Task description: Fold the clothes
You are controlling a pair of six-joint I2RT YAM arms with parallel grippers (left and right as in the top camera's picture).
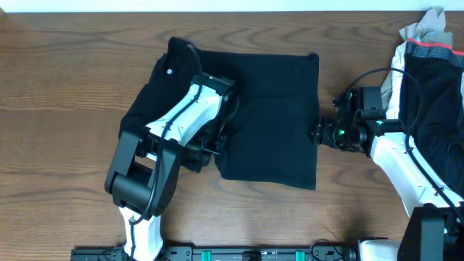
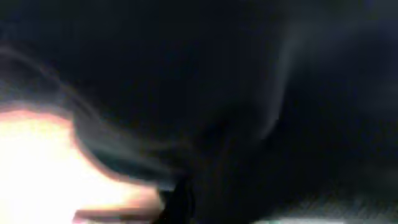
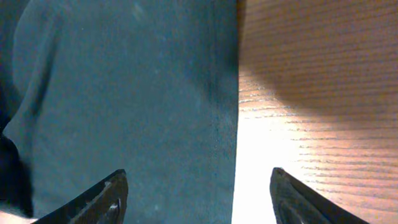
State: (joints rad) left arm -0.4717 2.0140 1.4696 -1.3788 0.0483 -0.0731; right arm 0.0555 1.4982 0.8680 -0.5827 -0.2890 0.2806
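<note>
Black T-shirt (image 1: 272, 123) lies partly folded at the middle of the wooden table (image 1: 58, 109); left gripper (image 1: 206, 148) sits over its left part, its grip lost in blur, cannot tell; right gripper (image 3: 198, 174) is spread wide, empty, straddling the right hem.

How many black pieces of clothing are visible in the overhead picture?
2. The black T-shirt lies spread out in the middle; a second black garment with a red stripe lies at the right edge. More may be hidden in that pile.

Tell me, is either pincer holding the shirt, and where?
Right pincer is open over the shirt's right edge, holding nothing. Left pincer: blurred view, cannot tell.
</note>
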